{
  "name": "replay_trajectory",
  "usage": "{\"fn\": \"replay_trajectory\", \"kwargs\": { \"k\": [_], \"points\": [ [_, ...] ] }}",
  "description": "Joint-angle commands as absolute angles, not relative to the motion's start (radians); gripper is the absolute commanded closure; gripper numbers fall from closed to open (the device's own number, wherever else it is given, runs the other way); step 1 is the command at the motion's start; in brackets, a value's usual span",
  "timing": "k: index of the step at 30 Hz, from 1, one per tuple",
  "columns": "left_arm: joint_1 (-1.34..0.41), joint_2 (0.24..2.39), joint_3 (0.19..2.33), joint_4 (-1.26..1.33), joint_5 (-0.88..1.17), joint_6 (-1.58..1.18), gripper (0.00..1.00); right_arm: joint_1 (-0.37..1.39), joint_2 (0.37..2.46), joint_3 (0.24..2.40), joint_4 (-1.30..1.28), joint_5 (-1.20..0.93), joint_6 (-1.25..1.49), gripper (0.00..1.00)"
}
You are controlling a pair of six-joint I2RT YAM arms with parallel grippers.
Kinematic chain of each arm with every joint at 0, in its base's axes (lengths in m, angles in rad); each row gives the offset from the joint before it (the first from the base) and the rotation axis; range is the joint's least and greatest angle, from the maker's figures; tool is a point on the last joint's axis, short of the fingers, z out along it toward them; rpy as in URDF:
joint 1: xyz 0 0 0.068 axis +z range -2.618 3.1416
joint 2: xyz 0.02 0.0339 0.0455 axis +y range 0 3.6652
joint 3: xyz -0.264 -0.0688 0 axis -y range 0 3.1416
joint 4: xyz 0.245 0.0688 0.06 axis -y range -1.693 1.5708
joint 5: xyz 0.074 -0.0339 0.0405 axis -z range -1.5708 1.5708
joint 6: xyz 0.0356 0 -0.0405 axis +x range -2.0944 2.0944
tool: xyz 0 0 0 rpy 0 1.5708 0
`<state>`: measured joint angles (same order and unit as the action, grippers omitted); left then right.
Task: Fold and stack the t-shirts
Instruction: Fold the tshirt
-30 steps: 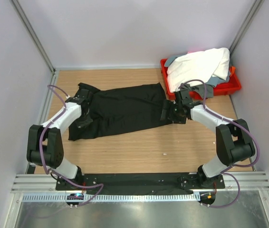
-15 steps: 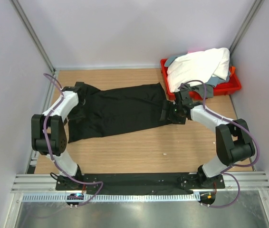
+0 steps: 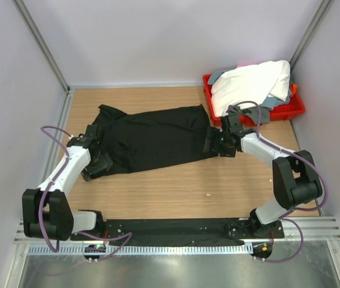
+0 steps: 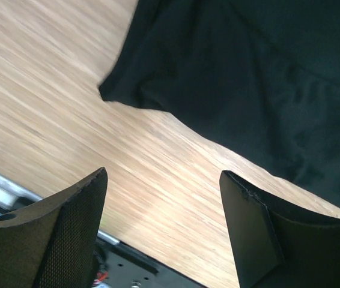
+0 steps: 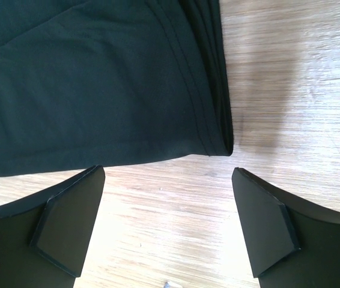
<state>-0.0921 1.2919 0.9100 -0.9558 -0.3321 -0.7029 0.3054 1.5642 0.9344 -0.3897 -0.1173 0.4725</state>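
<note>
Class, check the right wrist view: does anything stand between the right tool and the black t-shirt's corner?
Nothing visible does. The right tool hangs open just off the black soft fabric t-shirt, with only bare wooden table beside its hem corner.

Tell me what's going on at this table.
Two robot arms are working on a black t-shirt that lies spread lengthwise across the wooden table. The left gripper is open by the shirt's left end, and the right gripper is open at its near right corner. Neither holds anything. A white t-shirt is heaped over a grey t-shirt in the red tray, not yet folded.
</note>
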Motion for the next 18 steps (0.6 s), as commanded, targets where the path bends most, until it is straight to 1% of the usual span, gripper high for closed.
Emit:
{"fn": "replay_trajectory", "kwargs": {
  "k": [1,4,5,7,8,10,11,13,14,15,16,18],
  "points": [
    [-0.094,1.247,0.858,-0.861,-0.255,-0.811,0.25,0.304,1.575,0.939,-0.371,-0.083,0.488,0.07],
    [-0.092,1.230,0.796,-0.789,-0.253,-0.848,0.25,0.302,1.591,0.942,-0.354,-0.057,0.486,0.10],
    [-0.092,1.232,0.781,-0.775,-0.246,-0.868,0.25,0.301,1.601,0.943,-0.347,-0.054,0.482,0.19],
    [-0.094,1.239,0.747,-0.743,-0.242,-0.894,0.26,0.301,1.609,0.945,-0.344,-0.054,0.480,0.29],
    [-0.092,1.238,0.736,-0.732,-0.245,-0.899,0.26,0.301,1.615,0.942,-0.338,-0.054,0.477,0.42],
    [-0.092,1.220,0.713,-0.706,-0.247,-0.900,0.28,0.301,1.621,0.927,-0.331,-0.040,0.471,0.56],
    [-0.094,1.209,0.707,-0.701,-0.244,-0.899,0.28,0.301,1.631,0.920,-0.325,-0.035,0.465,0.67],
    [-0.094,1.165,0.701,-0.701,-0.238,-0.893,0.29,0.302,1.637,0.899,-0.324,-0.031,0.462,0.77],
    [-0.094,1.148,0.706,-0.704,-0.238,-0.890,0.29,0.302,1.635,0.890,-0.324,-0.034,0.462,0.87],
    [-0.094,1.132,0.722,-0.730,-0.251,-0.882,0.29,0.302,1.628,0.865,-0.322,-0.032,0.463,0.93],
    [-0.094,1.117,0.735,-0.747,-0.264,-0.877,0.30,0.302,1.618,0.855,-0.322,-0.032,0.472,0.99],
    [-0.094,1.065,0.777,-0.800,-0.288,-0.865,0.30,0.302,1.577,0.816,-0.333,-0.012,0.482,0.99]
  ]
}}
